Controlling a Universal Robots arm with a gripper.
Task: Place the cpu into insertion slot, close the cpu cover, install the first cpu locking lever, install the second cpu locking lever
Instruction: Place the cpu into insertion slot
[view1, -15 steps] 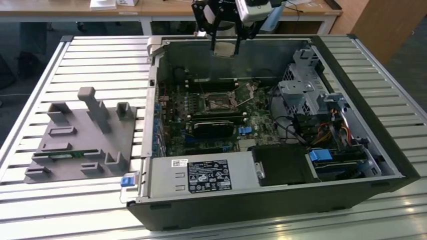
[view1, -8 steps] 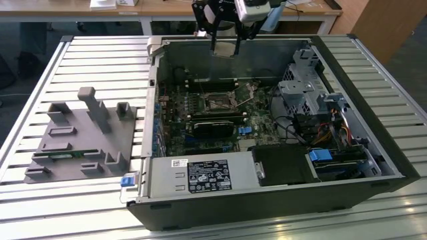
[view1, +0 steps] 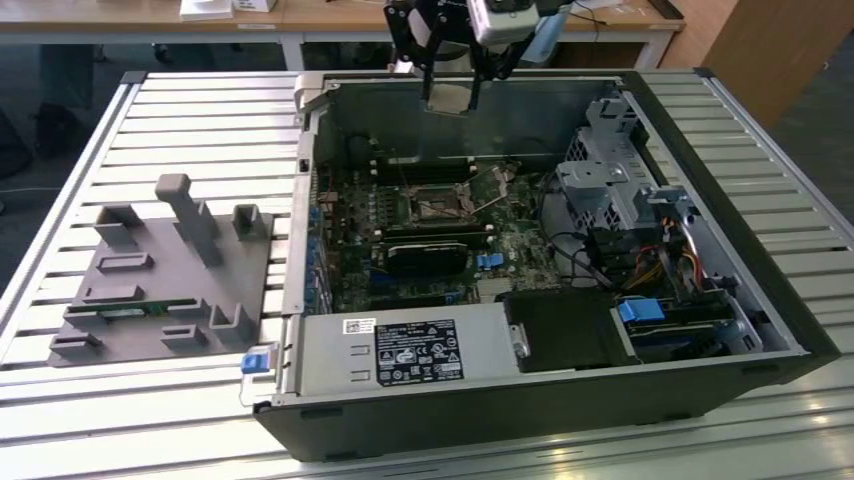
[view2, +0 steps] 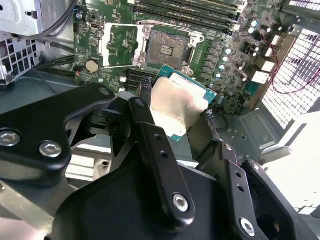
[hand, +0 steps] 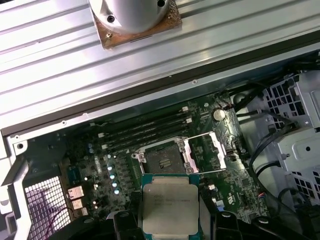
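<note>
Plainly, the gripper (view2: 179, 112) was clamped on the cpu (view2: 182, 102). One black finger (view2: 144, 95) pressed against each of two opposite edges, and the dull silver top showed with its green rim round it. In the exterior view the gripper (view1: 450, 103) hung with the cpu (view1: 450, 95) in the air above the far wall of the open computer case (view1: 747, 290), clear of the board.

The insertion slot (view2: 168, 47) lay bare on the green motherboard (view2: 112, 75), toward the case's far wall and just beside the long memory slots (view2: 200, 12). The cpu cover (view2: 116, 44) was swung open, off the slot and at its side. A thin bright line by the slot in the exterior view was possibly a raised locking lever (view1: 497, 203), though I could not be sure.

The case sat on a slatted table (view1: 200, 120), with a grey fixture (view1: 160, 290) near the table's edge at the exterior view's left.
</note>
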